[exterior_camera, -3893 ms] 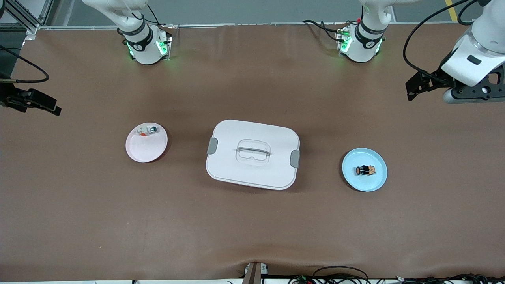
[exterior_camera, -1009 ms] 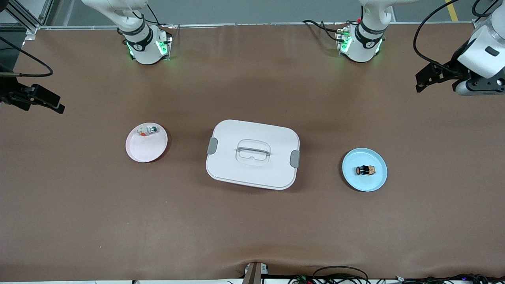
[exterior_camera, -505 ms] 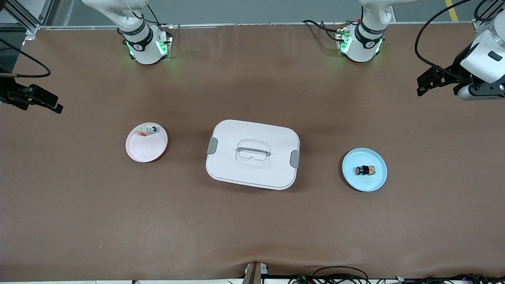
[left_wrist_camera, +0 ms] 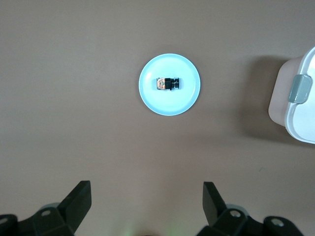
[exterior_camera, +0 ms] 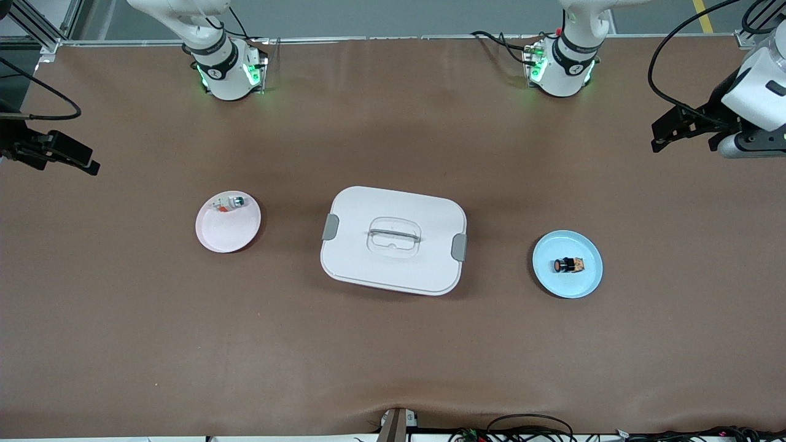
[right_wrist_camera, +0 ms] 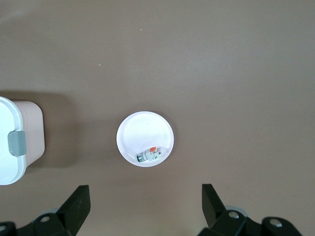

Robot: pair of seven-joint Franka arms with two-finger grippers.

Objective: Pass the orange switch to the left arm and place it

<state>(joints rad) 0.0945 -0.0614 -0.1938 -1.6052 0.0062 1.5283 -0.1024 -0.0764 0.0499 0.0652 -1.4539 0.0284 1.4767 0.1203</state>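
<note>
The task was at its start: the orange switch (exterior_camera: 568, 265) lay on the blue plate (exterior_camera: 583, 283) toward the left arm's end, beside the box (exterior_camera: 393, 239). The left gripper (left_wrist_camera: 146, 199) hung high with fingers spread and empty, having drifted slightly since earlier; next it likely must descend. The right gripper (right_wrist_camera: 142, 200) waited, also spread, over the pink plate (right_wrist_camera: 142, 130).

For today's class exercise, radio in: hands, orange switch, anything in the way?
Left hand and right hand open, empty, high over table ends. Orange switch on blue plate. Box mid-table between plates.
</note>
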